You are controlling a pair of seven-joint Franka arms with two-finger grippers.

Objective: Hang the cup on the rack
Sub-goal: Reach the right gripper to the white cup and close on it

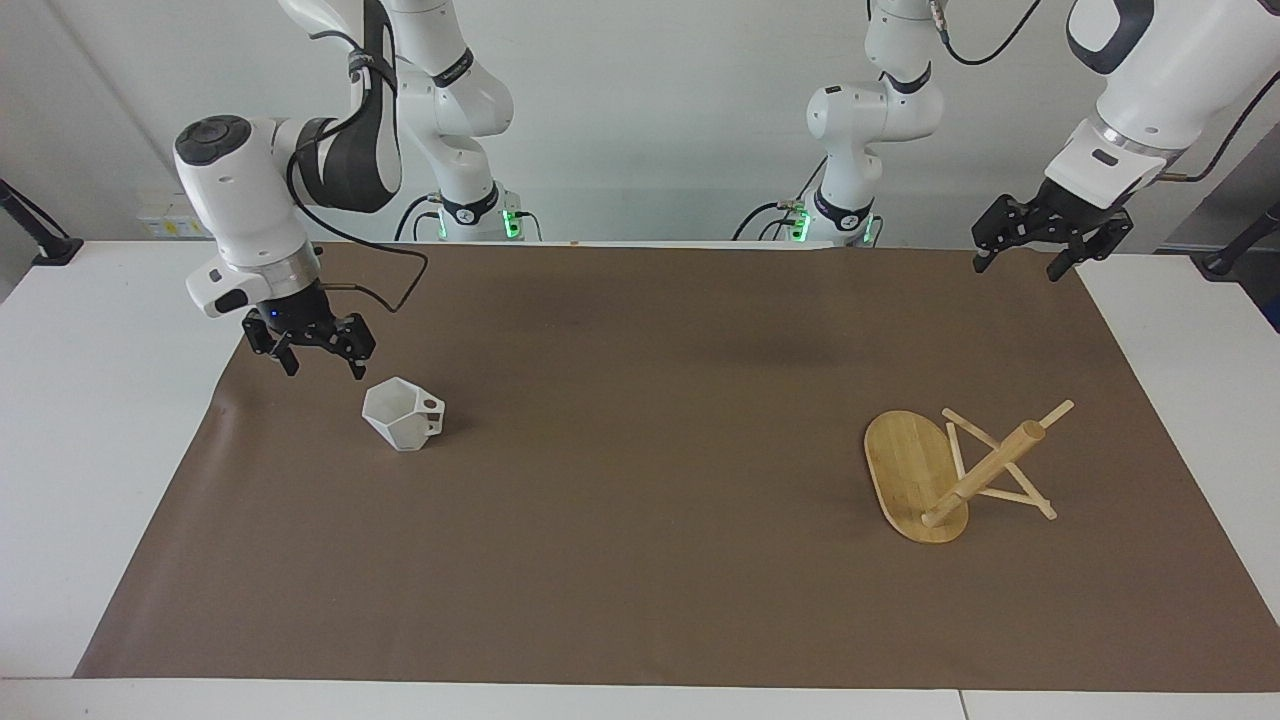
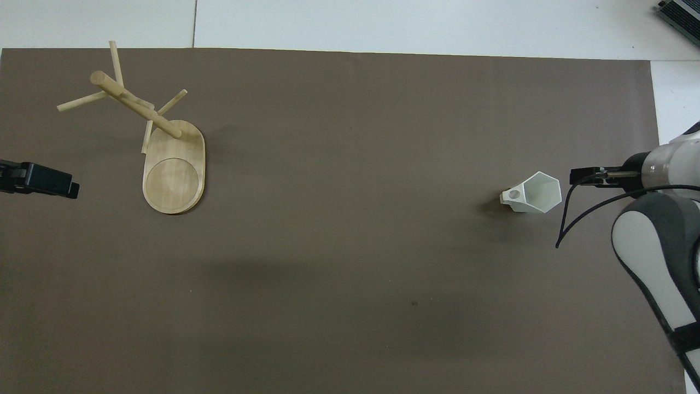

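Your right gripper (image 1: 320, 358) hung spread over the mat just beside the cup (image 1: 402, 415), not touching it. The cup stood upright toward the right arm's end of the desk (image 1: 100, 420), well apart from the rack (image 1: 950, 475). Your left gripper (image 1: 1025, 250) waited, spread.

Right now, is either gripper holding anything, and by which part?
Nothing is held. The right gripper hangs open beside the cup, not touching it. The left gripper waits open, away from the rack.
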